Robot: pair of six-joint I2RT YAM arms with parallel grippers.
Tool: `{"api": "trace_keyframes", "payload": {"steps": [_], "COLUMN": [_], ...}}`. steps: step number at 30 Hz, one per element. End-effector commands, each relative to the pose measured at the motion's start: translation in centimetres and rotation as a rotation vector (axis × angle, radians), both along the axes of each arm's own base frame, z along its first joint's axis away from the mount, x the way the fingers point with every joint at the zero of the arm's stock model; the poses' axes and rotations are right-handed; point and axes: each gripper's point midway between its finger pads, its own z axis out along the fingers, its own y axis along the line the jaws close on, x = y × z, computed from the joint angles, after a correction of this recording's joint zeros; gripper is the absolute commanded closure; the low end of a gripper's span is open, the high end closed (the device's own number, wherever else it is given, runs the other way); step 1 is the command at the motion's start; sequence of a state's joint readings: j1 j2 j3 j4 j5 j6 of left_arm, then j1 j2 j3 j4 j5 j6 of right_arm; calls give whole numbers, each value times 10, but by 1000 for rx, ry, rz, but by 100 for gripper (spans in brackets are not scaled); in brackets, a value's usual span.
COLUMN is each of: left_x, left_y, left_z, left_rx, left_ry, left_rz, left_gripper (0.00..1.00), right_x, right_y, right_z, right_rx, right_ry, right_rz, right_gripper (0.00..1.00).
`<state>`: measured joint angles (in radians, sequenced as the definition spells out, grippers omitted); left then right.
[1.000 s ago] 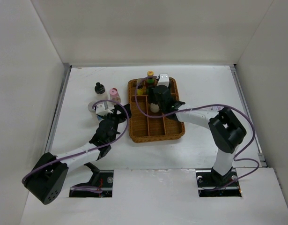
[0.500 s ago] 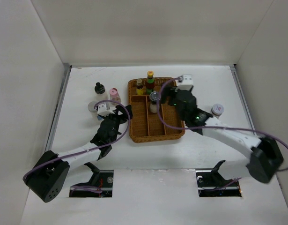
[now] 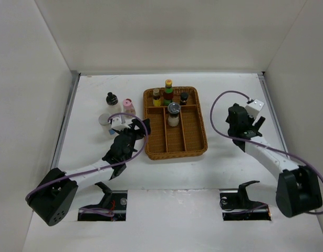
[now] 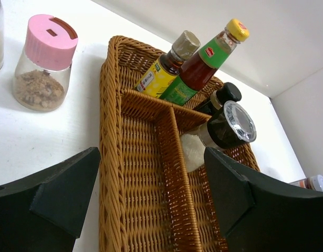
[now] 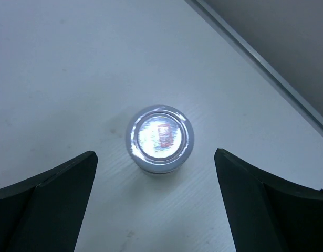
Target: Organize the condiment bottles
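Observation:
A brown wicker tray (image 3: 195,137) holds a yellow-capped sauce bottle (image 3: 168,84), a tan-capped bottle (image 3: 157,94), a black-capped bottle (image 3: 184,97) and a silver-lidded jar (image 3: 174,109). Left of the tray stand a black-capped bottle (image 3: 111,98), a pink-capped jar (image 3: 128,104) and a silver-lidded jar (image 3: 104,119). My left gripper (image 3: 141,126) is open and empty at the tray's left rim (image 4: 106,131). My right gripper (image 3: 247,125) is open right of the tray, above a red-white-capped jar (image 5: 160,139) that stands on the table between the fingers; the top view hides this jar.
White walls close in the table on the left, back and right. A metal edge strip (image 5: 287,89) runs to the right of the red-white-capped jar. Purple cables loop off both arms.
My right gripper let go of the silver-lidded jar in the tray's middle compartment and swung right to above the red-white-capped jar. My left gripper edged toward the tray.

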<state>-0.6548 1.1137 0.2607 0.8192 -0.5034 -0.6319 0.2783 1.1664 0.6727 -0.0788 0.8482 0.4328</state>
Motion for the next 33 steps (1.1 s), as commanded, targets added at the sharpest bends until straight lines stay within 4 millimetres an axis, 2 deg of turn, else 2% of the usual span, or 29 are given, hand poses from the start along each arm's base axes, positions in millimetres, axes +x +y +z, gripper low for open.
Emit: {"api": "trace_keyframes", "payload": {"steps": [1,6,8,11,15,19,21,23,25,28,31,33], "left_x": [1,3,3,3,4,5,5,5,5,6,7,7], "left_y": [-4,-3,-3,-3,-6,-5,-4,-4,-5,-6,-9,-10], "left_z": [19,16,16,15,12,13,12,13,10,11,7,7], "left_rx": [-46,-39,-40,-38,-32,-33,-32,-34,-28,-27,-16,-12], "left_ry": [-49,-40,-41,-38,-30,-34,-33,-36,-30,-31,-21,-21], "left_rz": [-12,-7,-7,-7,-15,-12,-9,-9,-9,-10,-16,-18], "left_gripper": [20,20,20,20,20,20,20,20,20,20,20,20], "right_x": [12,29,33,42,53,55,55,53,52,55,60,69], "right_y": [-16,-20,-17,-11,-18,-15,2,22,51,102,151,176], "right_z": [-6,-22,-28,-29,-28,-10,10,40,70,101,115,114], "right_rx": [21,65,79,105,87,93,91,76,78,93,135,147], "right_ry": [0,21,29,1,-19,-110,-165,-226,-281,-322,-344,-333], "right_rz": [-63,-37,-22,11,-10,-2,49,116,212,390,522,584], "right_gripper": [0,0,4,16,38,55,58,59,58,58,57,57]}}
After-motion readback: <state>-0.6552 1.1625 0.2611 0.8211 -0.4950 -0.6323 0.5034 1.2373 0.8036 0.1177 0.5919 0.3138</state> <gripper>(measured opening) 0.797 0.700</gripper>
